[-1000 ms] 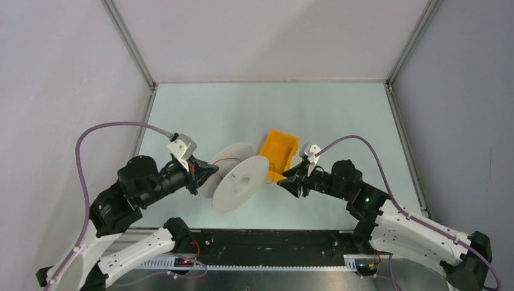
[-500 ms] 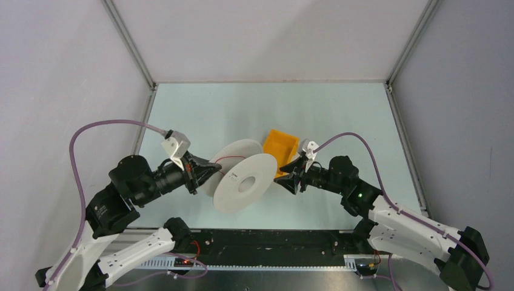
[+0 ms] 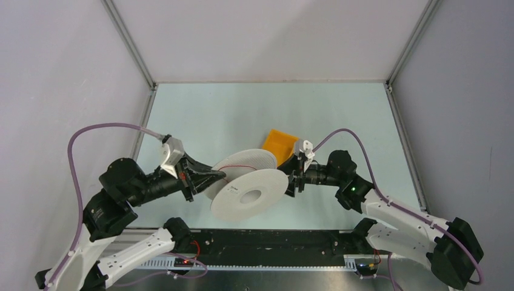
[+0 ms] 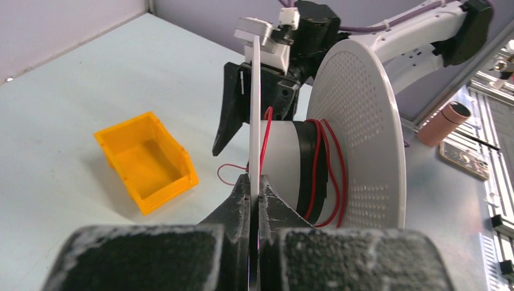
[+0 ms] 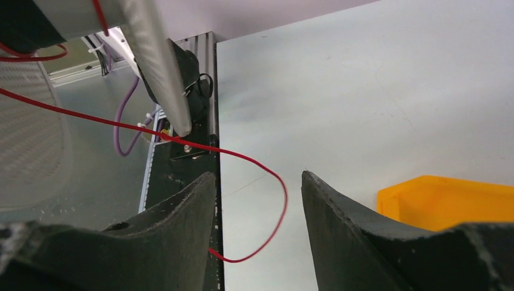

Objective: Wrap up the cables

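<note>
Left gripper point(image 3: 217, 176) reaches in from the left, jaws pressed together on the thin rim of the spool's far flange; the left wrist view shows both fingers point(image 4: 239, 197) pinching that white edge. The white spool point(image 3: 251, 193) is held above table centre, tilted, with its perforated near flange facing up toward the top camera. It hangs clear of the table point(image 3: 242, 109).

The cable point(image 4: 320, 173), a thin red wire, has a few loose turns around the spool's hub between the two flanges. One free loop hangs past the pinched flange, on the side of the yellow bin point(image 4: 145, 160). From the right wrist view the cable point(image 5: 267, 176) runs from the hub at upper left, crosses in front of the flange edge and curves down in a loop across the gap between the right fingers. Contact with either finger is not clear.

The bin point(image 3: 277, 140) lies on the table just behind the spool, partly hidden by it. Right gripper point(image 3: 296, 177) is just beside the spool's right edge, pointing at it, fingers spread apart with nothing clamped point(image 5: 257, 182).
</note>
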